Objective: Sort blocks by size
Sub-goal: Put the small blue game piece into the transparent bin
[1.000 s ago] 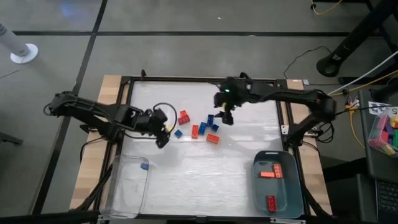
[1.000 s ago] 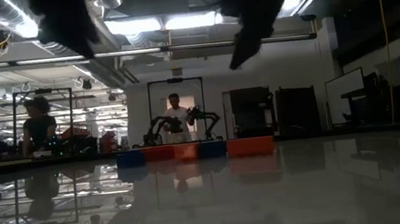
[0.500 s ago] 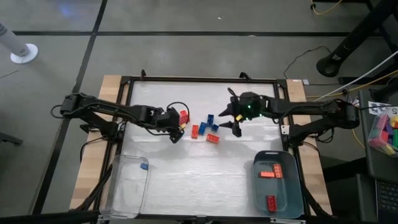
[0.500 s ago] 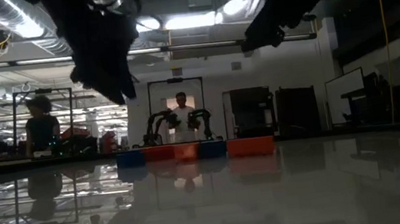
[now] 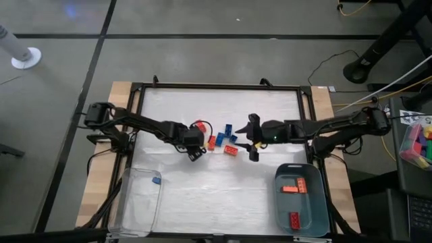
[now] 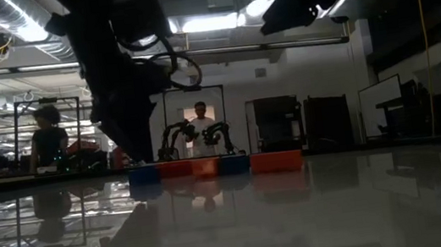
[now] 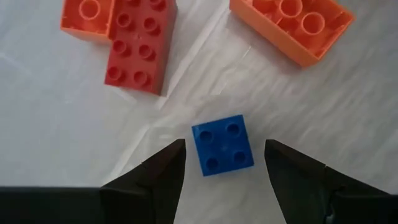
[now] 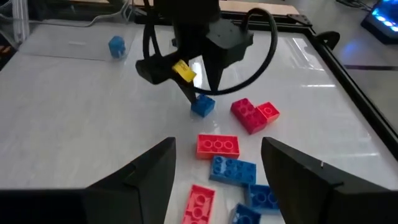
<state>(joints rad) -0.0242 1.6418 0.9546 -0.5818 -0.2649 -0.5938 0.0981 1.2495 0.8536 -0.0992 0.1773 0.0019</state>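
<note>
Red, orange and blue blocks (image 5: 219, 138) lie loose on the white table's middle. My left gripper (image 5: 194, 148) is low over the cluster's left end, open. Its fingers stand on either side of a small square blue block (image 7: 222, 145) without touching it. The block lies flat, studs up, and also shows in the right wrist view (image 8: 203, 106). A long red block (image 7: 140, 46) and two orange ones (image 7: 289, 28) lie just beyond it. My right gripper (image 5: 251, 140) is open and empty at the cluster's right side, raised, fingers pointing toward the blocks.
A clear tray (image 5: 138, 200) at the near left holds one small blue block (image 5: 156, 180). A grey-blue tray (image 5: 302, 198) at the near right holds long red and orange blocks (image 5: 293, 187). People show in the room behind, in the low view (image 6: 200, 126).
My left gripper has gone toward the table's right and down, ending low over the small blue block. My right gripper has drawn back from above the blocks toward the near edge. No block has moved.
</note>
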